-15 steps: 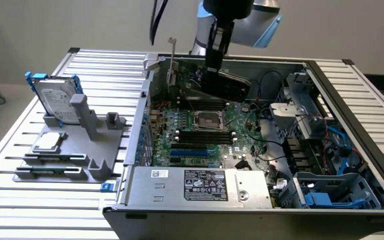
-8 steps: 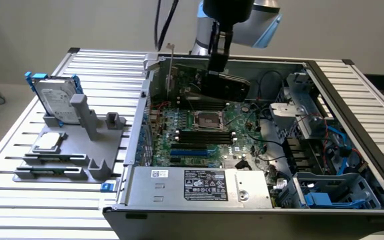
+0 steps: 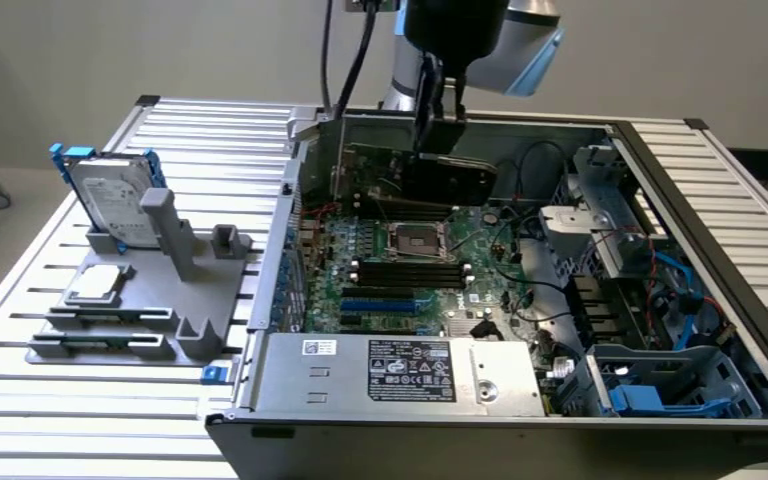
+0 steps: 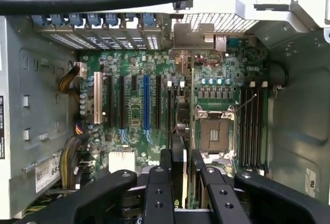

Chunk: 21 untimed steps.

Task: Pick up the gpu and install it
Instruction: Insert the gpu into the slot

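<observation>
Gpu [image 3: 454,178] clamped in end effector [image 4: 181,157], edge-down over motherboard [image 4: 135,111]

The gpu [image 3: 462,178], a thin flat rectangular card with a green circuit board and a black cover on one face, is standing upright on its long edge above the green motherboard [image 3: 357,250]. In the exterior view it is sitting toward 12 o'clock of the board, its length running from about 10 o'clock to 4 o'clock, black cover turned toward 5 o'clock. The black pincer [image 4: 181,158] is clamping it across its thin top edge. Its silver metal bracket [image 4: 192,37] is lying at the far end. It is not seated in a slot.
</observation>
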Tool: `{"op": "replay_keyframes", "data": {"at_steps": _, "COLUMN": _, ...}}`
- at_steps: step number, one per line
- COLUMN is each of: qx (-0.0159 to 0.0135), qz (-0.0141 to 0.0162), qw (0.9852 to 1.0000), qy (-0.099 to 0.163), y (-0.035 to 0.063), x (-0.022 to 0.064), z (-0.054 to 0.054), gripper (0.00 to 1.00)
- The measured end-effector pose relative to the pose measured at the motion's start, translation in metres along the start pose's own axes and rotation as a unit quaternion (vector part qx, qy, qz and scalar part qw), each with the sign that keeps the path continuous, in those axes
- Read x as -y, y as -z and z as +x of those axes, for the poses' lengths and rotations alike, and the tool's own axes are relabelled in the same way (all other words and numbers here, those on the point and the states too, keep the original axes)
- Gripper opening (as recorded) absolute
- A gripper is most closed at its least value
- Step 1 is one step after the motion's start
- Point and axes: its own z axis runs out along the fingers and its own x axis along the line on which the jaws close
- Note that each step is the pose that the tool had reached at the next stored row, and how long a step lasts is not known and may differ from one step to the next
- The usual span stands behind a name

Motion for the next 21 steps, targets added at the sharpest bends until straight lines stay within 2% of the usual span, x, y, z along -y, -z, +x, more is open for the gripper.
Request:
{"op": "replay_keyframes", "data": {"at_steps": 5, "qx": 0.0057, "qz": 0.0004, "qw": 0.9999, "qy": 0.011, "y": -0.0076, "x": -0.0024, "z": 0.008, "gripper": 0.26}}
{"op": "replay_keyframes", "data": {"at_steps": 11, "qx": 0.0096, "qz": 0.0014, "qw": 0.9999, "qy": 0.012, "y": -0.0154, "x": -0.0061, "z": 0.028, "gripper": 0.26}}
{"op": "replay_keyframes", "data": {"at_steps": 18, "qx": 0.011, "qz": 0.0014, "qw": 0.9998, "qy": 0.016, "y": -0.0252, "x": -0.0116, "z": 0.041, "gripper": 0.26}}
{"op": "replay_keyframes", "data": {"at_steps": 21, "qx": 0.0111, "qz": 0.0014, "qw": 0.9998, "qy": 0.016, "y": -0.0303, "x": -0.0167, "z": 0.045, "gripper": 0.26}}
